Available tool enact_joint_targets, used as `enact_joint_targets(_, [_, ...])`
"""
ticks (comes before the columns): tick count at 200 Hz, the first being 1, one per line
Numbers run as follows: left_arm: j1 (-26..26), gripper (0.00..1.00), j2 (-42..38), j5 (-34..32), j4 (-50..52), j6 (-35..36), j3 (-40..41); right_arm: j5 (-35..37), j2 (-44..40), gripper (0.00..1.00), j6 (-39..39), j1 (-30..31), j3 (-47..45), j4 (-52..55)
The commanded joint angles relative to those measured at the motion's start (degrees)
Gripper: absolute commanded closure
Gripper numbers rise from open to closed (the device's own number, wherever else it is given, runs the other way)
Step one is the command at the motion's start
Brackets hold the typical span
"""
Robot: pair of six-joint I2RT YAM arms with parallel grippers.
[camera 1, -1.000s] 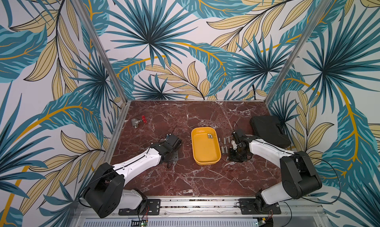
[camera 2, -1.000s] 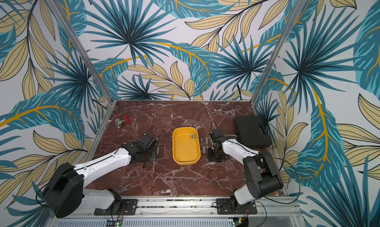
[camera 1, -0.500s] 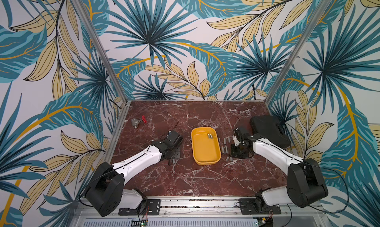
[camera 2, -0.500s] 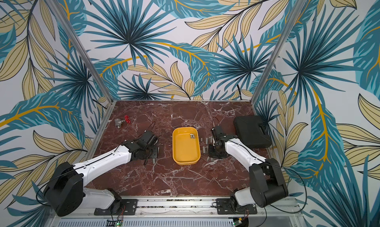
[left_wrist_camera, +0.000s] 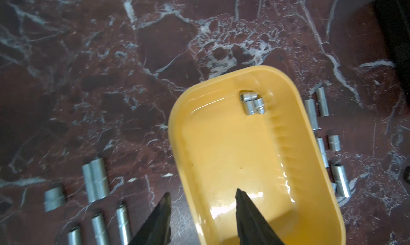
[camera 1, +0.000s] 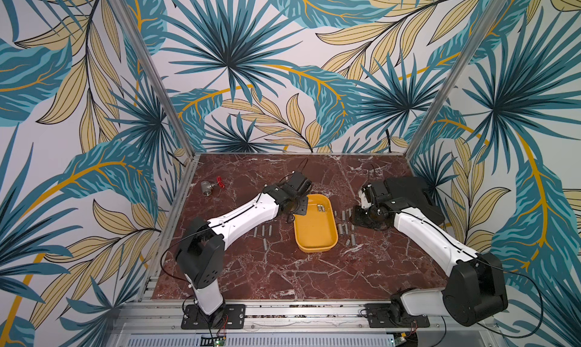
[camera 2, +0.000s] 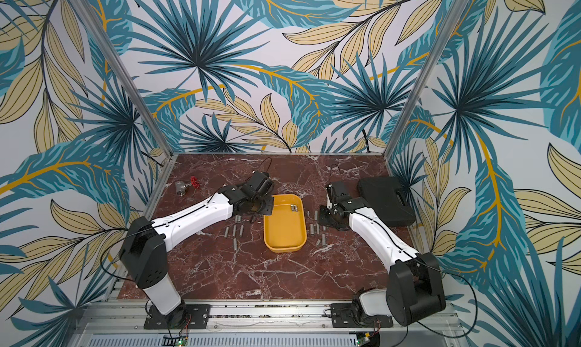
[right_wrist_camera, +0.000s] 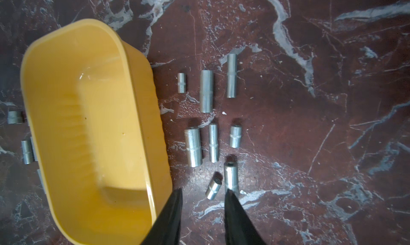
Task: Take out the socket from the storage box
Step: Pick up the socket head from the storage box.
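The yellow storage box (camera 1: 315, 235) (camera 2: 284, 235) lies mid-table in both top views. Three small metal sockets (camera 1: 321, 208) (camera 2: 294, 207) (left_wrist_camera: 253, 104) lie together in its far right corner. My left gripper (camera 1: 291, 212) (left_wrist_camera: 202, 194) hovers at the box's far left corner. It is open and empty, with one finger over the box's inside and one outside its left wall. My right gripper (camera 1: 361, 218) (right_wrist_camera: 204, 190) is open over the table just right of the box (right_wrist_camera: 88, 126), and a short socket (right_wrist_camera: 214, 187) lies just beyond its tips.
Several sockets lie in rows on the marble left of the box (camera 1: 262, 232) (left_wrist_camera: 97, 179) and right of it (camera 1: 345, 226) (right_wrist_camera: 206, 90). A black case (camera 1: 408, 197) (camera 2: 383, 201) sits at the right. A metal valve with a red handle (camera 1: 211, 186) lies at the far left.
My left gripper has moved right and away from the base, from the loose sockets to the box's far left corner. My right gripper has opened a little and moved up and slightly away from the base.
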State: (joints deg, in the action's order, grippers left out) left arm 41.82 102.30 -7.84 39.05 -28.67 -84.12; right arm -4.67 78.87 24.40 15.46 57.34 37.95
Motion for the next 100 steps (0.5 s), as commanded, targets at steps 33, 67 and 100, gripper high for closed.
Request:
enact_joint_targets(33, [2.0,0.54,12.1,1.6,3.2,2.3,-13.3,-2.2,0.0,0.66,1.4,-0.4,0.5,-2.2])
enact_joint_targets(67, [2.5,0.54,18.2,2.9,2.3,2.5,-18.3,-2.5,-0.7,0.66,1.3,-1.0,-0.5,-2.6])
enact_joint_targets(100, [2.6,0.54,22.3,2.6,1.9,2.8,-21.9,-3.1,-1.0,0.66,1.5,-1.5,-1.8,-3.0])
